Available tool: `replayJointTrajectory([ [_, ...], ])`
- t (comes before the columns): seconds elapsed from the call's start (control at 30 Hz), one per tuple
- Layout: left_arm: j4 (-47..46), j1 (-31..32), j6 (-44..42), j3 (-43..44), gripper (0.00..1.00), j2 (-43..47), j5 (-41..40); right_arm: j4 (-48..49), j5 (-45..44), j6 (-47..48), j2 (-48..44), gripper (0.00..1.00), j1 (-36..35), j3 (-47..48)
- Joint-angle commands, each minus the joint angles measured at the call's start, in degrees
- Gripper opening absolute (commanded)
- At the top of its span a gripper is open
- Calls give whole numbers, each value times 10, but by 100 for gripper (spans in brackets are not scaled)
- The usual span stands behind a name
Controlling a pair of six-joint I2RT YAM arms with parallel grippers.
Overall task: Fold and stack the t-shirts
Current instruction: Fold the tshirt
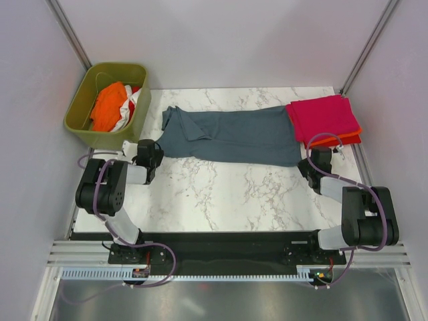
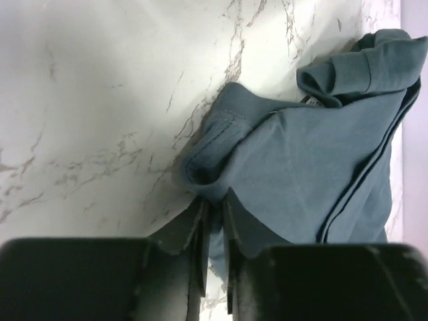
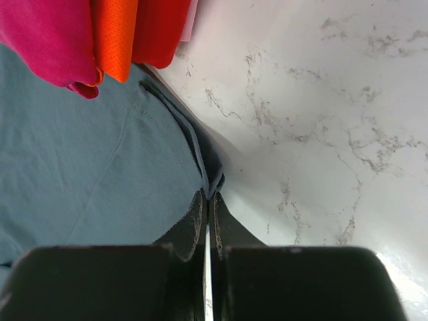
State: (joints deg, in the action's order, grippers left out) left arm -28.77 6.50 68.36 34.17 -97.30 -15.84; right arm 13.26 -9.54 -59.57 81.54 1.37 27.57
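The slate blue-grey t-shirt (image 1: 231, 136) lies stretched across the back of the marble table, folded lengthwise. My left gripper (image 1: 148, 155) is closing on its near left corner (image 2: 227, 154), cloth between the fingers (image 2: 198, 227). My right gripper (image 1: 319, 162) is shut on its near right corner (image 3: 134, 154), the hem nipped at the fingertips (image 3: 197, 214). A folded magenta-pink t-shirt (image 1: 323, 116) lies on an orange-red t-shirt (image 1: 354, 137) at the back right; both show in the right wrist view, pink (image 3: 47, 40) and orange-red (image 3: 134, 33).
An olive-green bin (image 1: 107, 103) at the back left holds an orange shirt (image 1: 110, 107) and a white/red one (image 1: 134, 100). The marble table (image 1: 227, 194) stretches in front of the shirt. Walls and frame posts stand close on both sides.
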Motion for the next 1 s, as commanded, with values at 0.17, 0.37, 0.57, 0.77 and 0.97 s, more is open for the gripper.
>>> replayJointTrajectory([
  [0.17, 91, 1, -30, 29, 2, 50, -42, -30, 0, 6, -38, 0, 2, 27],
  [0.37, 289, 1, -95, 105, 2, 169, -48, -129, 5, 16, -89, 0, 2, 99],
  [0.57, 398, 1, -162, 191, 2, 312, -13, -238, 0, 38, -185, 0, 2, 208],
  [0.77, 536, 1, -210, 335, 2, 401, 26, -312, -9, 60, -276, 0, 2, 346],
  [0.97, 614, 0, -234, 489, 2, 453, 36, -348, -20, 72, -325, 0, 2, 451],
])
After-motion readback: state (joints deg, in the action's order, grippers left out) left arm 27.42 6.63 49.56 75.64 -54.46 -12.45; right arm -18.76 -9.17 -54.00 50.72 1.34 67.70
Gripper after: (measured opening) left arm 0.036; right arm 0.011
